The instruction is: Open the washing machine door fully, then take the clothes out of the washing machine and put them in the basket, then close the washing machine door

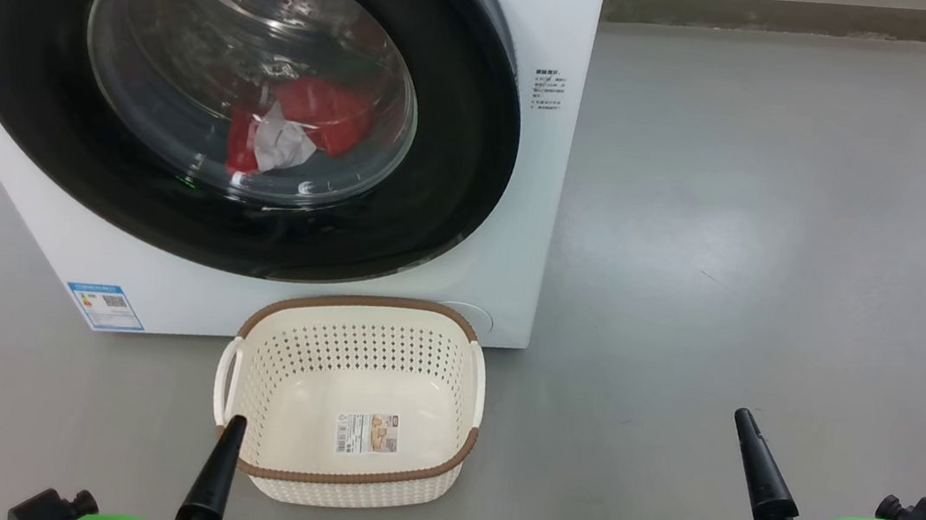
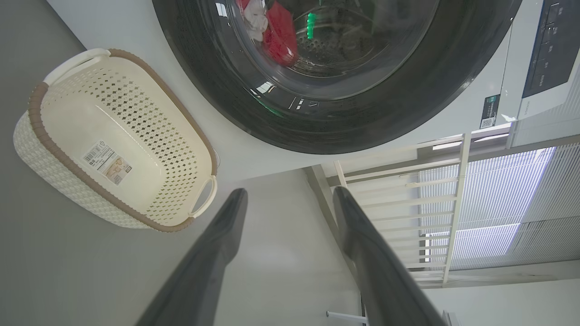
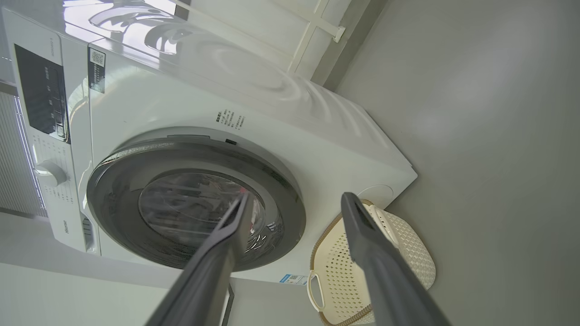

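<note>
The white washing machine (image 1: 520,214) fills the upper left of the head view. Its round black-rimmed door (image 1: 22,70) lies close against the front. Red and white clothes (image 1: 314,116) show through the glass, low in the drum. The cream basket (image 1: 362,303) stands empty on the floor just in front of the machine. My left gripper (image 2: 290,192) is open and empty, raised to about door height, pointing at the door (image 2: 204,90). My right gripper (image 3: 297,197) is open and empty, off to the right, well clear of the door (image 3: 113,190) and basket (image 3: 408,253).
Grey floor (image 1: 779,244) stretches to the right of the machine, up to a wall base (image 1: 804,20) at the back. A white railing (image 2: 408,181) and window blinds stand beyond the machine. The control panel (image 3: 43,95) and a dial sit above the door.
</note>
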`<state>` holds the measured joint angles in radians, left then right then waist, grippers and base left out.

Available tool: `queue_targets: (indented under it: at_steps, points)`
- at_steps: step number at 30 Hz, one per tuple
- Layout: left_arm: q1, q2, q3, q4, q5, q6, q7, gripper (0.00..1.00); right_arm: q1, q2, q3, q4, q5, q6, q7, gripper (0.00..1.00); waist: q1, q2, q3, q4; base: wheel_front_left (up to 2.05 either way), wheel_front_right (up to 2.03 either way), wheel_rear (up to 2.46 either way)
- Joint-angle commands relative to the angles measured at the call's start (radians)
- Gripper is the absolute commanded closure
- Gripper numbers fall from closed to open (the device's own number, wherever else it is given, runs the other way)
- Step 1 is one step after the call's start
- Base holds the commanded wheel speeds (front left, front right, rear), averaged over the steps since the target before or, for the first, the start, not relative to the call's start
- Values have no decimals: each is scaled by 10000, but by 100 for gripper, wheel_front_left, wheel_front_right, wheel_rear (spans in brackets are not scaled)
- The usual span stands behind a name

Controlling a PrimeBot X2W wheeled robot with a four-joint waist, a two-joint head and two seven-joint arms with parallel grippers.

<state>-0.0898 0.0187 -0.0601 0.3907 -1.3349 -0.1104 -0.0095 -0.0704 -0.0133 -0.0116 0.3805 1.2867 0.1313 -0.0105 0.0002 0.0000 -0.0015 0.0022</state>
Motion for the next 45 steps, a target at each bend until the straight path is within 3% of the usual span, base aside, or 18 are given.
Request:
queue_targets:
  at_steps: [1,45]
  points:
    - [-565,151,67,-247,302,22,-130,0,-610,-138,167,-223,-380,-1,-129,0,-1,0,-6,-1,0,0,0]
    - [-1444,201,-336,-449,5919,564,-1396,0,-1727,-260,1203,-137,-5975,-3,-1391,0,-1,0,-81,-49,0,0,0]
